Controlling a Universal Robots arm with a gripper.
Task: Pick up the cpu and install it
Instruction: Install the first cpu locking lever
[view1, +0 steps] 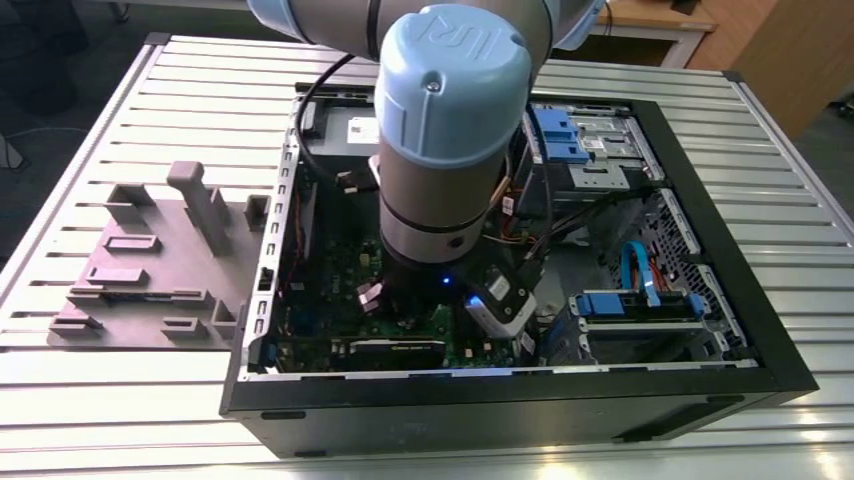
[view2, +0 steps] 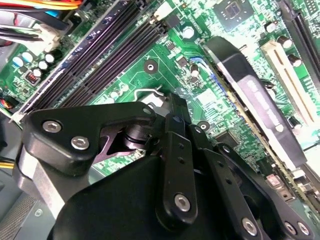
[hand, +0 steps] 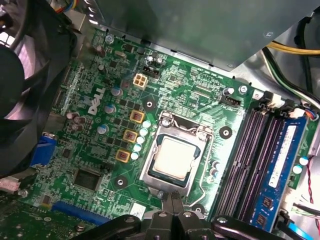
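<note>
Nearest the first wrist camera, the gripper (hand: 173, 210) hangs just off the edge of the metal-framed socket (hand: 176, 159), its two black fingers (hand: 167, 212) pressed together with nothing between them, so the jaws are clenched and empty. Seated inside that socket frame lies the cpu (hand: 172, 160), its pale metal top flat and level within the frame, touching nothing of the gripper. A thin wire lever (hand: 204, 186) runs along the socket's side nearest the memory slots (hand: 252, 155); whether it is latched down is hard to tell from this angle. Just beyond the socket, away from the gripper, sit a row of small capacitors (hand: 140, 140) and the green motherboard (hand: 100, 150) around them. In the second wrist view the gripper's black linkage (view2: 175, 165) stands close over the same board. In the exterior view the arm (view1: 447, 140) reaches straight down into the open computer case (view1: 747, 330), with a grey plastic fixture (view1: 147, 270) on the slatted table (view1: 80, 420) well outside the case. By the look of things the chip is already placed, and the step in hand is finishing the install; any further move calls for care to stay clear of the seated chip and for gentle, level contact.
</note>
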